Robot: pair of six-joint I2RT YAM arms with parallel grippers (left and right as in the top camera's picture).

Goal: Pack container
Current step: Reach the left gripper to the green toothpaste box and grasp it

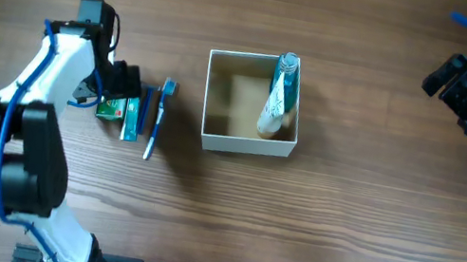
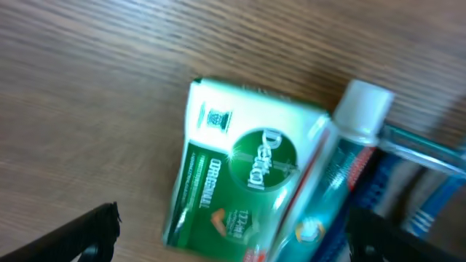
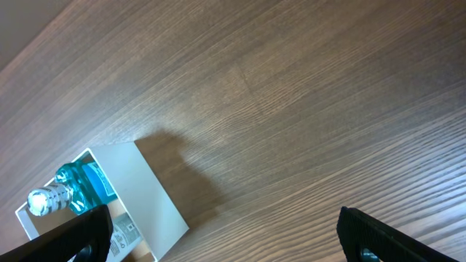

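Note:
The container is a small white-walled box with a tan inside at the table's middle; it also shows in the right wrist view. A blue bottle with a silver cap and a white tube lean inside it along its right wall. Left of it lie a green Dettol soap box, a toothpaste tube and a blue toothbrush. My left gripper is open, its fingers on either side of the soap box and toothpaste tube. My right gripper is open and empty, far right of the container.
The wooden table surrounds everything. The toothbrush lies right beside the toothpaste tube. The arm bases stand along the front edge.

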